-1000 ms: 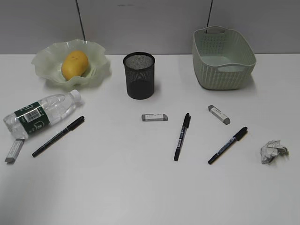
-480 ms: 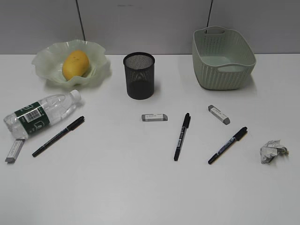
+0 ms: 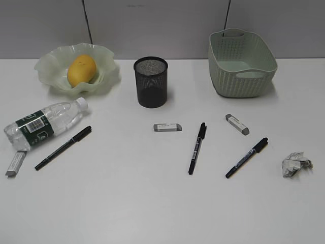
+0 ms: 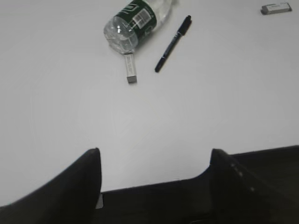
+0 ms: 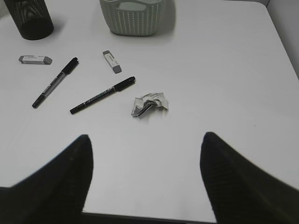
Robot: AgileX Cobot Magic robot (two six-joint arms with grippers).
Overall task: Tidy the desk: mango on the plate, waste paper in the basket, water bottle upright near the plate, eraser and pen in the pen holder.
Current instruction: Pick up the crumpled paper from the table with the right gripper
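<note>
While both grippers hang over the desk:
left gripper: jaws spread, holding nothing
water bottle: lying flat, left front
mango: in the plate
pen holder: upright, centre back
basket: right back
waste paper: far right, on desk
right gripper: jaws spread, holding nothing

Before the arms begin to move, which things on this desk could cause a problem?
1. The water bottle lies on its side, its base touching an eraser; being round, it may roll when gripped and push that eraser.
2. The waste paper sits on the desk's right side; a clumsy grasp might knock it away.
3. The pen holder looks light and narrow; a pen dropped in at a slant could tip it.
</note>
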